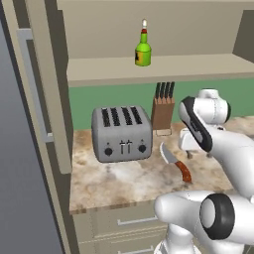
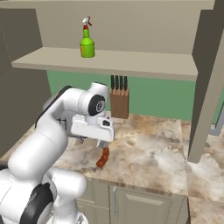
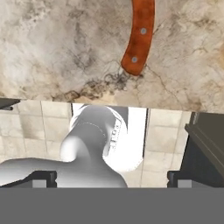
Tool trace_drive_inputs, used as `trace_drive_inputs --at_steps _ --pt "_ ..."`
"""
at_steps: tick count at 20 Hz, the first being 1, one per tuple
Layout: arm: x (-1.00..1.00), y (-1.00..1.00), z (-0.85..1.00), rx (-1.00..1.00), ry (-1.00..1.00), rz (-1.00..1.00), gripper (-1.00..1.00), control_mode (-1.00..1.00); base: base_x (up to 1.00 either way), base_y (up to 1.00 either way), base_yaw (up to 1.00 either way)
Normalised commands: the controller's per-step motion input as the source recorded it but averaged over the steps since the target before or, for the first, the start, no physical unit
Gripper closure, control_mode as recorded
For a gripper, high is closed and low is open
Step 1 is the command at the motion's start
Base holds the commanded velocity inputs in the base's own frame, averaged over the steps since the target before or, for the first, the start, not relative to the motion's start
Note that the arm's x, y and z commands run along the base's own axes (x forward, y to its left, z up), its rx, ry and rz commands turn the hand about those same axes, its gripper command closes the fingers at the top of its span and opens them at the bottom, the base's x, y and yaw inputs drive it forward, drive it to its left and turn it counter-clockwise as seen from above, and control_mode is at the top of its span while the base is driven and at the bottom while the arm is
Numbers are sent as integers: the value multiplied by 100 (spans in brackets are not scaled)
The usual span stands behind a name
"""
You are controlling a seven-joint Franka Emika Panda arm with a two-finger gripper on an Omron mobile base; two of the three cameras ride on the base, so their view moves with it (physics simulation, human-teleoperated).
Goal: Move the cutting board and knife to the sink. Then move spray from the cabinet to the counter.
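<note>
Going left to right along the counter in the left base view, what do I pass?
Cabinet door's grey bar handle → toaster → knife block → knife. The spray stands on the shelf above, between toaster and block.

Knife (image 1: 175, 161) flat on counter (image 1: 124, 181); spray (image 1: 143, 50) upright.

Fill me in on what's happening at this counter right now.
The robot's claw hangs open above the counter, holding nothing. Just beneath it lies the knife, flat on the stone beside the toaster. The spray stands upright on the cabinet shelf, untouched. A knife block sits against the green wall.
</note>
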Motion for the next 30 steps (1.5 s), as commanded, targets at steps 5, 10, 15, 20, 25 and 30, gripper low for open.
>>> trace_drive_inputs --at_steps 5,10,15,20,25,30 --pt "6 0 -30 0 10 0 -100 -100 0 0 0" --pt "7 0 -25 0 12 0 -100 -100 0 0 0" --pt "9 0 -26 0 15 0 -100 -100 0 0 0" --pt "10 0 -24 0 3 0 -100 -100 0 0 0" --pt "13 0 -19 0 0 0 -100 -100 0 0 0" --pt "12 0 -21 0 -3 0 -100 -100 0 0 0"
